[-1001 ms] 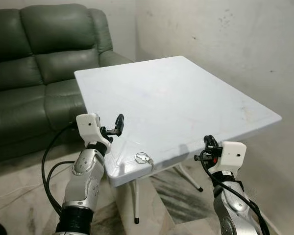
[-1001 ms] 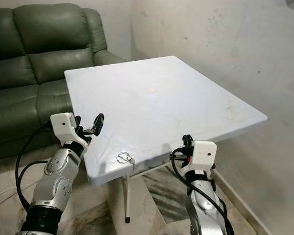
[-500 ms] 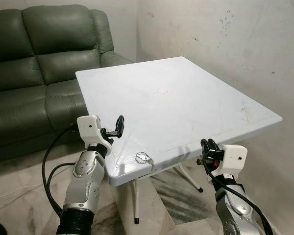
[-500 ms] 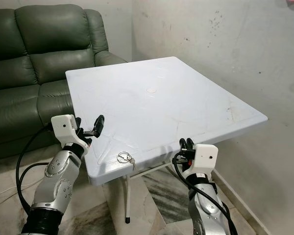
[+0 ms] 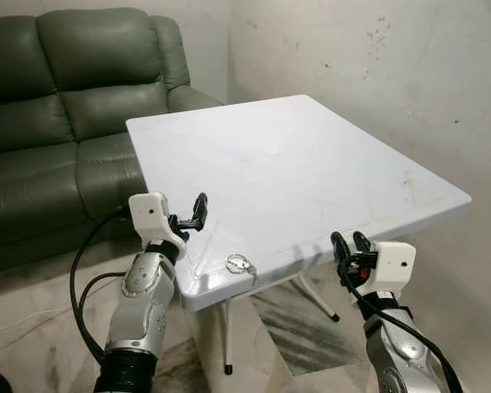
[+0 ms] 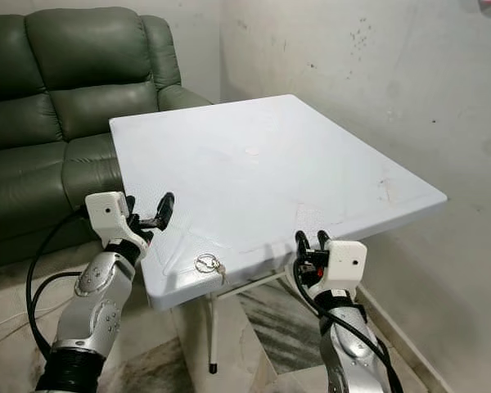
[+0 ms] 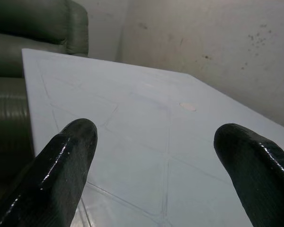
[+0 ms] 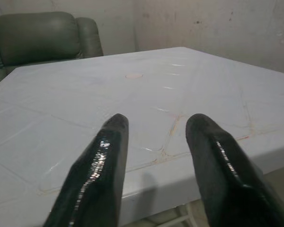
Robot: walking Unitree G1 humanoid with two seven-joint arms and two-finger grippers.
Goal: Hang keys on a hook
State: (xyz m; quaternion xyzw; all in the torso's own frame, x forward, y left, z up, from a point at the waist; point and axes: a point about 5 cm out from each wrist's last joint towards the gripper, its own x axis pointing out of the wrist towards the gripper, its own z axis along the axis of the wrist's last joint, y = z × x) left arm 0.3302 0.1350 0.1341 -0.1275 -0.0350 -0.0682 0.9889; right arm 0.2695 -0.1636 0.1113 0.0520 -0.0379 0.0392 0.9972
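Because the key ring lies flat on the near corner of the white folding table, with its keys trailing toward 4 o'clock, the left gripper, fingers spread, looks nearer, the ring at its 5 o'clock. The right gripper, also spread, has it at 9 o'clock.

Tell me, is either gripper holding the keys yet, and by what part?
Nothing is held. Both the left gripper and right gripper are open; the keys lie on the table.
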